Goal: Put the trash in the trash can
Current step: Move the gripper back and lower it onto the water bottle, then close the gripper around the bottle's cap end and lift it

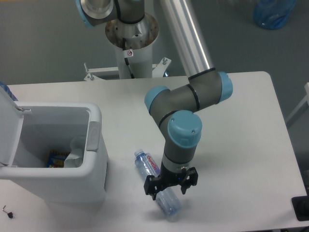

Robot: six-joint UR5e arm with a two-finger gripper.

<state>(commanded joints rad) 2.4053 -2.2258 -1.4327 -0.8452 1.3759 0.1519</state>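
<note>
Item: clear plastic bottle with red-and-white label (155, 186), near the tabletop's front edge, long axis diagonal, cap toward the white bin (58, 159); your hand (171, 186) overlaps it in the view, spread

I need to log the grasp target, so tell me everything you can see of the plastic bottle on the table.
The bottle is clear plastic with a red-and-white label near its neck end. It lies on its side on the white table, set diagonally, cap end toward the trash can, base toward the front edge. It looks empty and slightly crinkled. The open gripper overlaps its lower half in the view, fingers spread; how high they are and whether they touch it cannot be told.
</note>
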